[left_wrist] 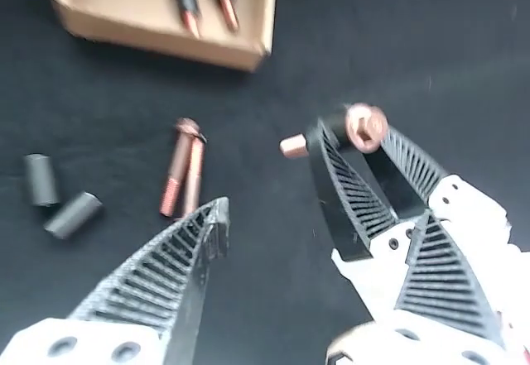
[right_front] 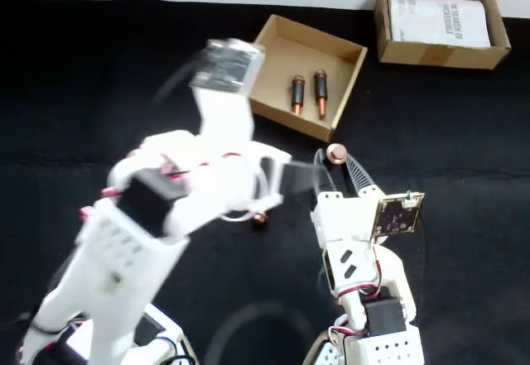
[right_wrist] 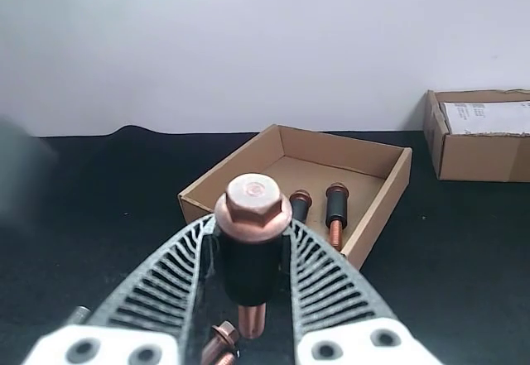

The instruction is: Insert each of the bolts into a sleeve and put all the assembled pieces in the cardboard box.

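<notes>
right hand (right_wrist: pixel 252 231) gripping copper hex bolt (right_wrist: pixel 252 204) in smooth black sleeve (right_wrist: pixel 250 270), ribbed left hand (left_wrist: pixel 323 223) hanging open, threaded bolts (left_wrist: pixel 184 166) lying loose

Far box (right_front: pixel 439 55), printed sheet (right_front: pixel 437 19) inside; black table (right_front: pixel 99 92).

Only the heading "IN SEARCH OF INCREDIBLE" can be read. Print stands on a white paper sheet (right_front: pixel 437 21) lying flat inside the shallow brown cardboard box (right_front: pixel 439 55) at the far right corner of the black desk (right_front: pixel 83 75). A short, bolder dark heading sits near one edge of it, with blocks of fine grey lines beside it, these too small to make out. From the right wrist view the same sheet (right_wrist: pixel 489 117) shows faint grey rows of print inside that box (right_wrist: pixel 480 158), equally illegible.
</notes>
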